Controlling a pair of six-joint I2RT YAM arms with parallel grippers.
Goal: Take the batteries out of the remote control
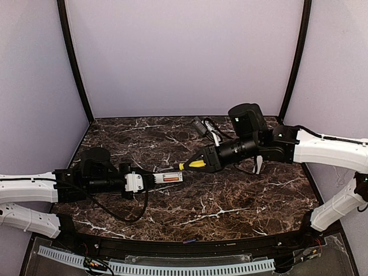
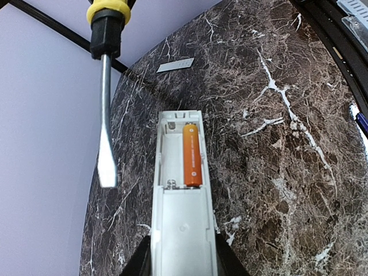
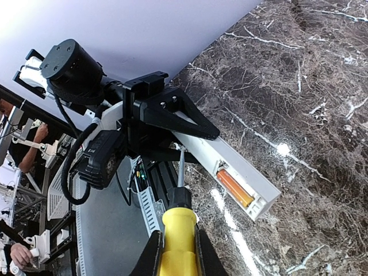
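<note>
My left gripper [image 1: 150, 179] is shut on the near end of the white remote control [image 1: 169, 177] and holds it above the table, recess up. In the left wrist view [image 2: 183, 259] the open recess of the remote [image 2: 183, 218] holds one orange battery [image 2: 192, 155] in its right slot; the left slot is empty. My right gripper [image 1: 201, 163] is shut on the yellow handle of a screwdriver [image 3: 178, 236]. Its flat blade [image 2: 105, 132] hangs just left of the remote, apart from it. The right wrist view shows the battery [image 3: 234, 188] and the gripper [image 3: 178, 256].
The pale cover strip [image 2: 175, 65] lies flat on the dark marble table [image 1: 230, 201] beyond the remote, under the right arm [image 1: 259, 164]. The small dark box with cables [image 1: 200, 125] is the right arm's wrist camera. A small blue object [image 1: 190, 240] lies at the table's front edge.
</note>
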